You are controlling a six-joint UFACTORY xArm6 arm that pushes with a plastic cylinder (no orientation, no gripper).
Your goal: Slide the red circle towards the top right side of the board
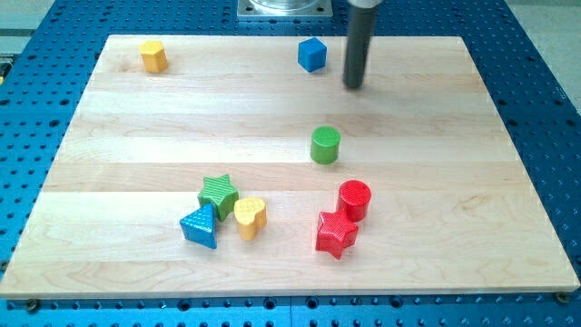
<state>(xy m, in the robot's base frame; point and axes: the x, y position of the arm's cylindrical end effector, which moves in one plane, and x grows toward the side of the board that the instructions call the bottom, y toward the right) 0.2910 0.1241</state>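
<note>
Entering from the view's top edge, the dark rod is cut off above, so the arm carrying it is hidden. It stands nearly upright, and my tip (353,85) rests over the worktop (136,136) near its top edge, touching no block. No gripper is fitted, so no open or closed state applies.

The blue cube (311,54) sits just to the view's left of the rod. The green cylinder (325,145) lies below my tip, apart from it. The red circle (354,200) lies further down, well apart from my tip, touching the red star (335,233) at its lower left.

Further left, the green star (218,193), yellow heart (250,217) and blue triangle (201,225) form a tight cluster. A yellow block (153,56), shape unclear, occupies the top left corner.
</note>
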